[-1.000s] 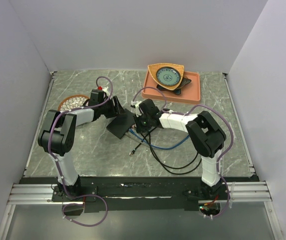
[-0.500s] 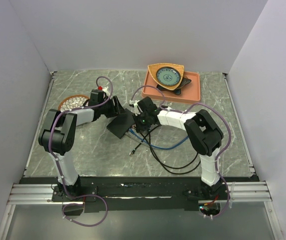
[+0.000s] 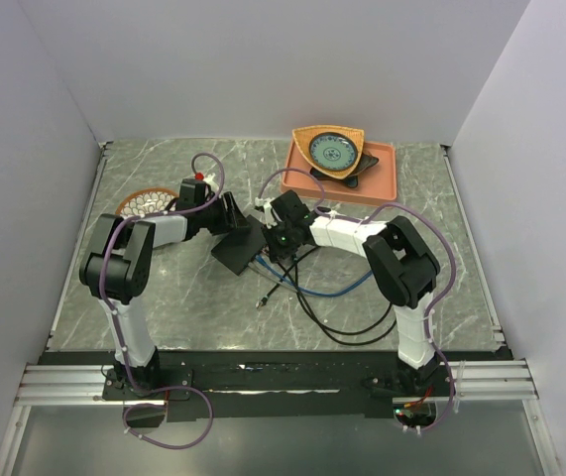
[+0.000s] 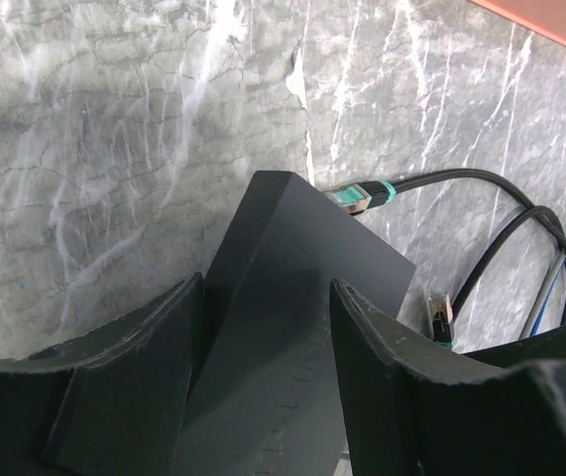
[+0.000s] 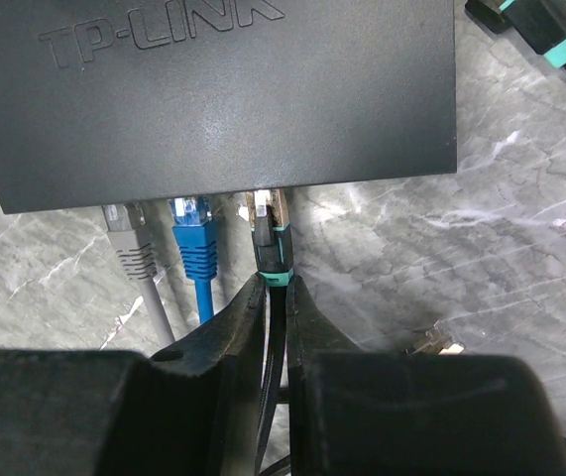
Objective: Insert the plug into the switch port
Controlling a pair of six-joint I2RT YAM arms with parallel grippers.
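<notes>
We see right gripper (image 5: 275, 290), clenched on teal-banded black plug (image 5: 269, 238), is at flat matte-black switch box (image 5: 223, 89) beside open left gripper (image 4: 266, 297); plug looks nearly seated

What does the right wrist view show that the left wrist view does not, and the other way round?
Only right wrist: the right pincer shut on a black cable, its plug at the edge of the black box, beside a grey plug and a blue plug. Only left wrist: the left pincer open at that box, and an orange tray corner. Both: the box and the marble table.
</notes>
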